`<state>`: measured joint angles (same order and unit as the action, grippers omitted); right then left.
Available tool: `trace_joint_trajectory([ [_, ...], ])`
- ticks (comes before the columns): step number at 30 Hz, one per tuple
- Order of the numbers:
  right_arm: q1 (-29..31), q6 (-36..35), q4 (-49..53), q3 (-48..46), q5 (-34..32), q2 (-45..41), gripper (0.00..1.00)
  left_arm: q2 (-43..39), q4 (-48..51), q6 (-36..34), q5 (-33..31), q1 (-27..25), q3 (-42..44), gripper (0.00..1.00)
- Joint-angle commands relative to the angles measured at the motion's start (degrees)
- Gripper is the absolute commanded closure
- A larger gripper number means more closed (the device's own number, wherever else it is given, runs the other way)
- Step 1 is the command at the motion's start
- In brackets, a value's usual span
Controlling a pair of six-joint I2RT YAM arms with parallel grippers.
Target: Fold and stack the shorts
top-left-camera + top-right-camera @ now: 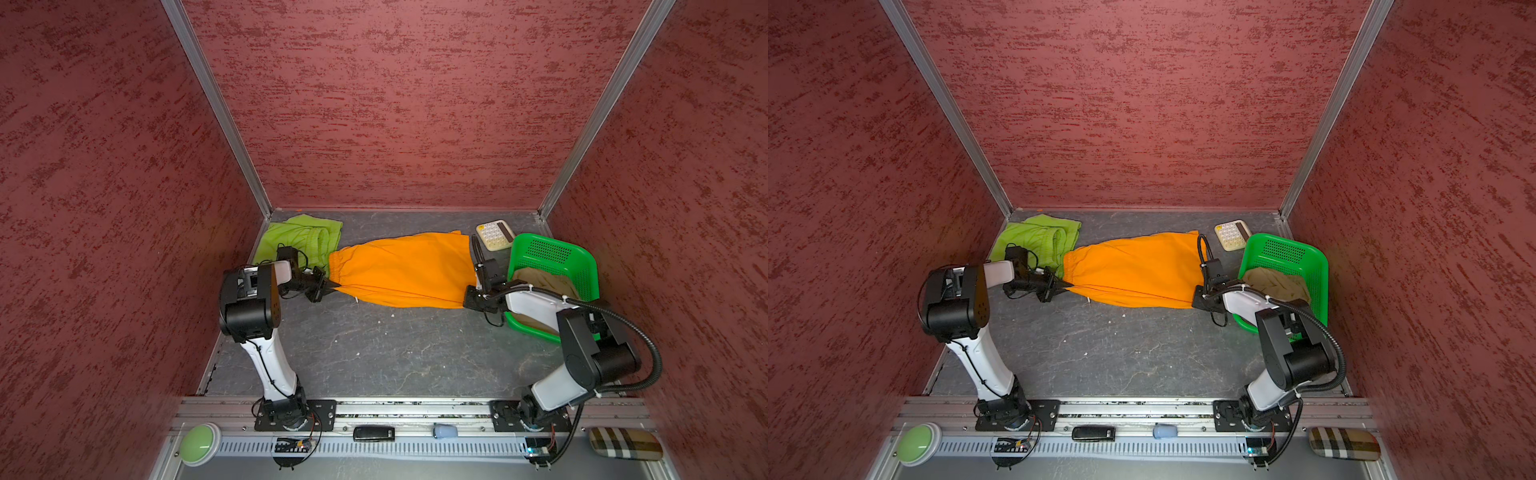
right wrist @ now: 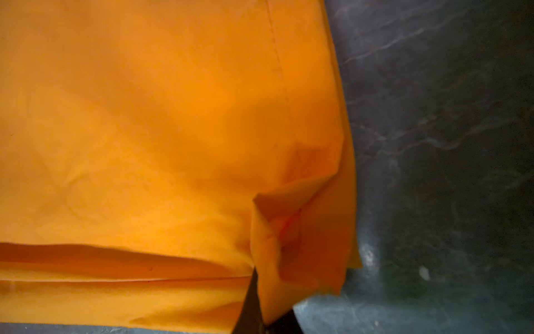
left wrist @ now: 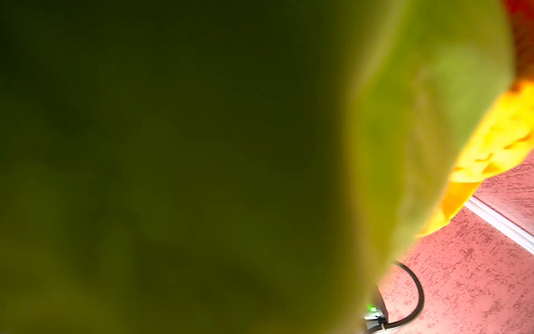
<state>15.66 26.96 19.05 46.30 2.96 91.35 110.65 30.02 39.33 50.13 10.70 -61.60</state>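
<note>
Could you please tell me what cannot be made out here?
Left wrist view: blurred lime green shorts fill most of it, hiding the left end effector.
Right wrist view: orange shorts cover the tips of the right end effector.
Both top views: the right arm hides part of the khaki shorts in the green basket.
Calculator keys: too small to read.

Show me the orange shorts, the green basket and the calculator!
orange shorts (image 1: 403,270), in a top view, on the middle of the cloth
green basket (image 1: 548,251), in a top view, on its far wall with the little holes
calculator (image 1: 492,237), in a top view, on its buttons
</note>
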Motion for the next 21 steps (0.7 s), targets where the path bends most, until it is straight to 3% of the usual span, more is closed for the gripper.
trace_joint_trajectory([
  [1, -1.6, -1.2, 0.4, 3.5, -3.4, 0.3, 1.00, 0.4, -0.1, -1.6, -2.7, 0.4, -0.5, 0.96],
  [10, -2.0, -5.4, 6.2, 12.4, -6.5, 0.0, 1.00, -0.2, 0.6, -2.6, -4.2, -2.3, -1.5, 0.89],
  [16, -2.1, -7.3, 4.2, 9.9, -9.9, 4.7, 1.00, 0.1, 0.8, -2.9, -4.1, -3.1, -0.9, 0.88],
  [21, -2.9, -7.6, 1.7, 7.5, -8.9, 5.6, 1.00, 0.2, 1.5, -3.6, -4.4, -3.3, -0.8, 0.85],
])
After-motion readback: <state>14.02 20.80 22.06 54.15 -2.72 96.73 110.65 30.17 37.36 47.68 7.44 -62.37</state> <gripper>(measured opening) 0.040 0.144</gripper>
